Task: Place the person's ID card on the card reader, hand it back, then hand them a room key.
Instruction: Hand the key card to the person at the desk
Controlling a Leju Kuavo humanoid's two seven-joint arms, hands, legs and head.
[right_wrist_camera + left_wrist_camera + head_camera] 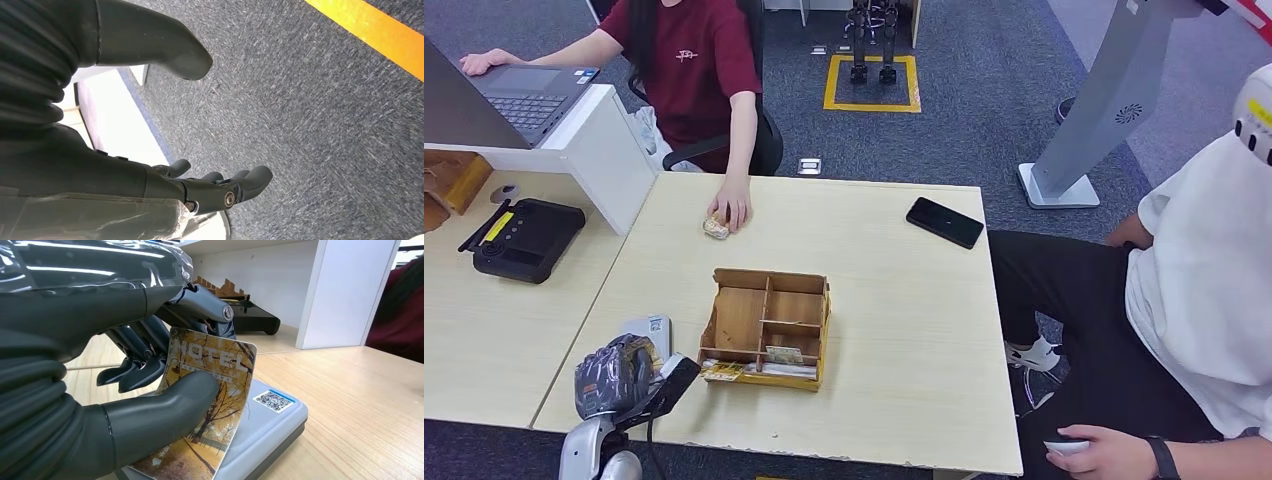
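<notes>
Left hand [150, 405]: thumb and fingers clamped on hotel card [210, 405] over card reader [270, 425], table's near-left corner | right hand [200, 192]: fingers apart, empty | step, judged: key handover; next: carry card to the person.

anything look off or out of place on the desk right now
One thing: the card that the left hand holds over the grey card reader reads HOTEL, so it looks like a room key rather than an ID card. It stands tilted on the reader, not flat. The wooden organizer and black phone look orderly.
</notes>
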